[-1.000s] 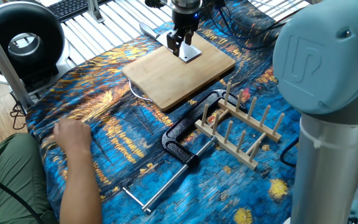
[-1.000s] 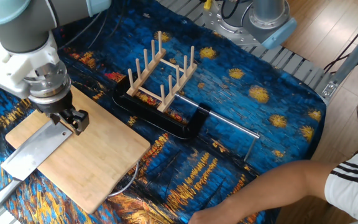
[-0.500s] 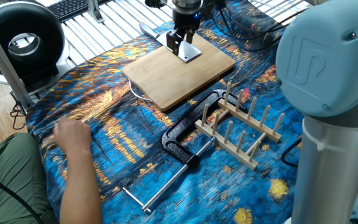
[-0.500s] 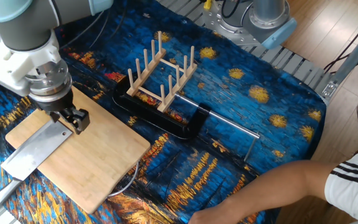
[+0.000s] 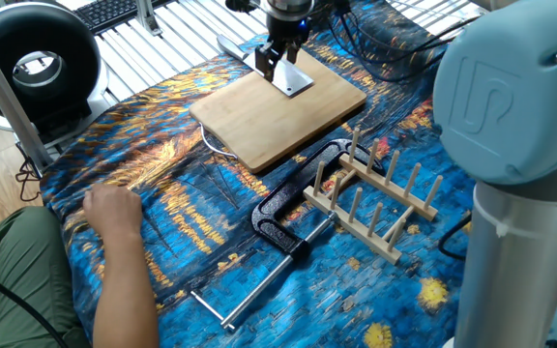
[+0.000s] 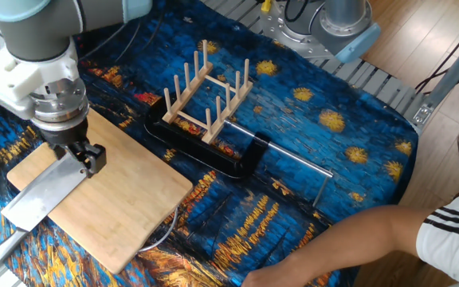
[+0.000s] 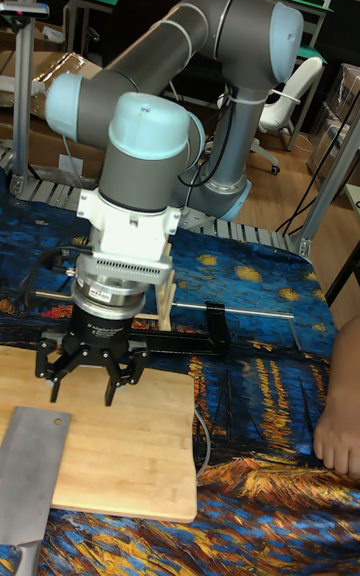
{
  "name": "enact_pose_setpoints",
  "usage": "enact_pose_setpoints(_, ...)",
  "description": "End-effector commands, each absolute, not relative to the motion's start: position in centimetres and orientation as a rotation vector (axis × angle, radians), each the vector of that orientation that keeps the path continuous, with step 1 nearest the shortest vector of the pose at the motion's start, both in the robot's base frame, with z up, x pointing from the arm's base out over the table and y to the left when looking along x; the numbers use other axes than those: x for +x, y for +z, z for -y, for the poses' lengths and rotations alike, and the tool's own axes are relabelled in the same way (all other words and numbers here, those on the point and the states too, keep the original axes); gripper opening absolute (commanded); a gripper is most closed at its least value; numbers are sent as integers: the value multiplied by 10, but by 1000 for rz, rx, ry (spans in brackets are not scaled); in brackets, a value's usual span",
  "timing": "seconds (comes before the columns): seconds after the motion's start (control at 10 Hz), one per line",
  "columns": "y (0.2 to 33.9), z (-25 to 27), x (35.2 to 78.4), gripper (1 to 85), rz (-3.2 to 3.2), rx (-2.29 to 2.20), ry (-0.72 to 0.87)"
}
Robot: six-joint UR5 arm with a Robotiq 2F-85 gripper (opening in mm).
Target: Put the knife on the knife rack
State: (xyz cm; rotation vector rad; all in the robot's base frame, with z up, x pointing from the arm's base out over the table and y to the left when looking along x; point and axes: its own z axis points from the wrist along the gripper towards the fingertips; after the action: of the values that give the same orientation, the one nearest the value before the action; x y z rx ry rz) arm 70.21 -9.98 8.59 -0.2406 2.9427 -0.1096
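The knife (image 6: 45, 191) lies flat on the cutting board (image 6: 126, 209), just below and left of the gripper (image 6: 86, 156), which hangs open and empty. Pinching that flat blade could slip. The rack (image 6: 205, 92) stands well to its right.

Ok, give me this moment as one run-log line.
phase: approach | end effector: open, above knife | knife: flat on cutting board, ungrasped | knife rack: empty, beside black clamp
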Motion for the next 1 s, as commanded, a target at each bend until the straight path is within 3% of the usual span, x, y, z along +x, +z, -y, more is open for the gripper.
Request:
enact_pose_setpoints(0.0,87,125,732,667,-2903,-307,-183)
enact_pose_setpoints(0.4,48,125,763,667,-2907,-315,-135)
enact_pose_setpoints(0.9,48,109,749,663,-2956,-273,-36)
